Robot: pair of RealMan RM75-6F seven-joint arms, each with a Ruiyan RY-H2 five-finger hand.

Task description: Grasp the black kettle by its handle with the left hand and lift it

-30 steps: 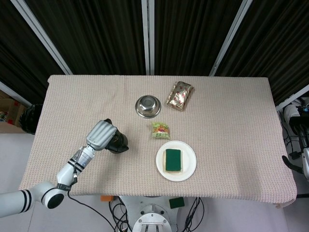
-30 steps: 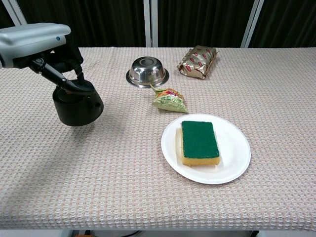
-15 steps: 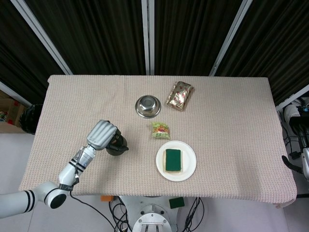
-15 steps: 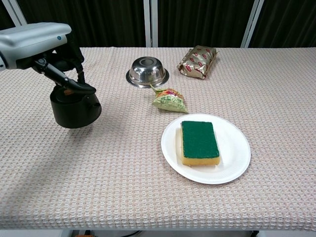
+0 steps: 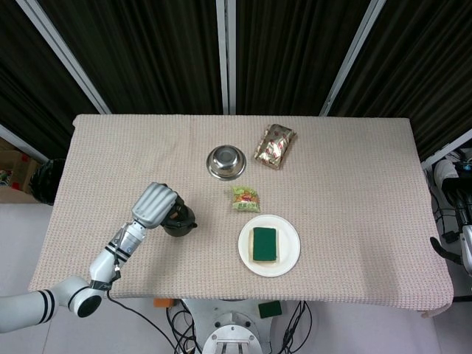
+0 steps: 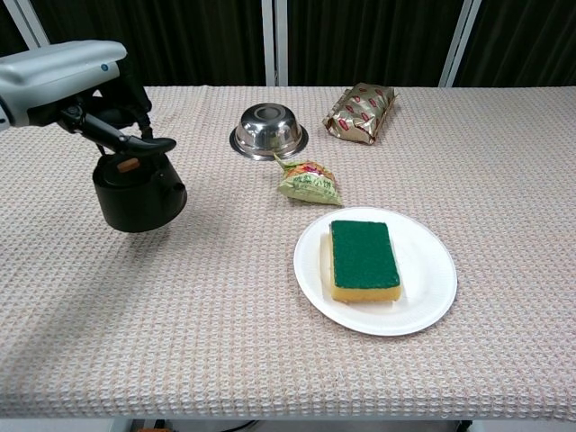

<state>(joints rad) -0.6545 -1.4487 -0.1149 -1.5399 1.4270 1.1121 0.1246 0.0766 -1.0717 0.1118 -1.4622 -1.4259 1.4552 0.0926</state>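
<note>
The left hand point(image 6: 67, 85) was closed over the handle point(image 6: 148, 142) of the kettle point(image 6: 138, 191), its fingers point(image 6: 108, 135) curled under the black bar, so the kettle hung directly below the hand. Against the view a second before, a black finger of the hand had risen from lying low against the lid to nearly level above it, and the small brown knob point(image 6: 128, 165) on the lid had come into sight beneath it. The body had shifted only slightly on the cloth point(image 6: 270, 360) and seemed a little more upright. I judged that the grip was taken, while the lift itself had barely started, if at all.

Whether the base had left the cloth could not be told: in the chest view its bottom edge met its own shadow, and from the head view the hand point(image 5: 154, 205) covered much of the kettle point(image 5: 180, 221).

The inner side of the hand was hidden, so how fully the fingers wrapped the bar was unclear. The left arm was cut off at the frame's edge in the chest view.

The right hand showed only in the head view, at the far right edge.
</note>
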